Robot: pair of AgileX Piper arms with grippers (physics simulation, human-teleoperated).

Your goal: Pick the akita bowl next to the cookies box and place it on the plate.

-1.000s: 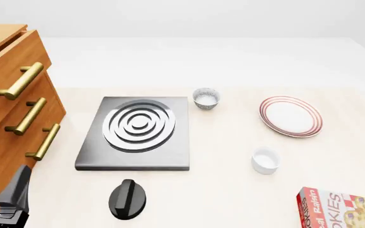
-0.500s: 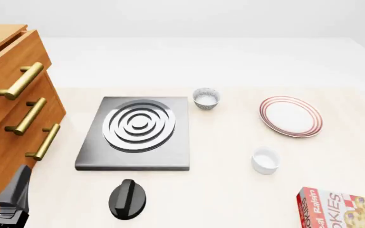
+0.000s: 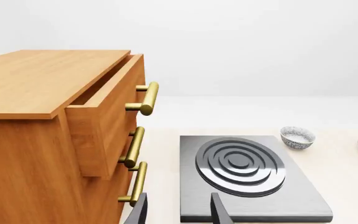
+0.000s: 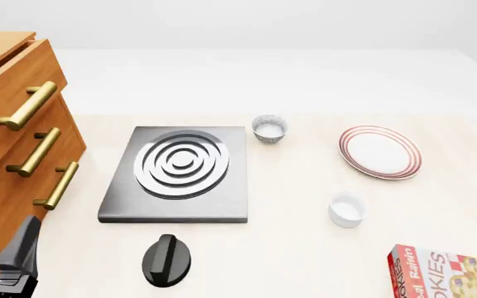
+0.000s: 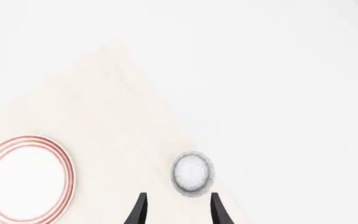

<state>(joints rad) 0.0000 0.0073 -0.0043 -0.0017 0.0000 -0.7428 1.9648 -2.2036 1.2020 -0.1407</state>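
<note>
Plainly released on both sides: right gripper [image 5: 177,211] with fingers parted, grasping nothing, aimed straight at the akita bowl [image 5: 193,174], which sits ahead of the tips, untouched, by the table's edge and near the plate [image 5: 26,179]. Left gripper [image 3: 179,211] likewise spread and empty, low at 7 o'clock in the front view, beside the wooden drawer cabinet [image 4: 15,143]. Farther out, front view: stove burner [image 4: 181,162] at centre, black knob [image 4: 166,259] at its 6 o'clock, look-alike bowl [image 4: 269,128] at its 2 o'clock. White cup [image 4: 346,209] with the plate at its 1 o'clock and the cookies box [image 4: 446,273] at its 5 o'clock.
</note>
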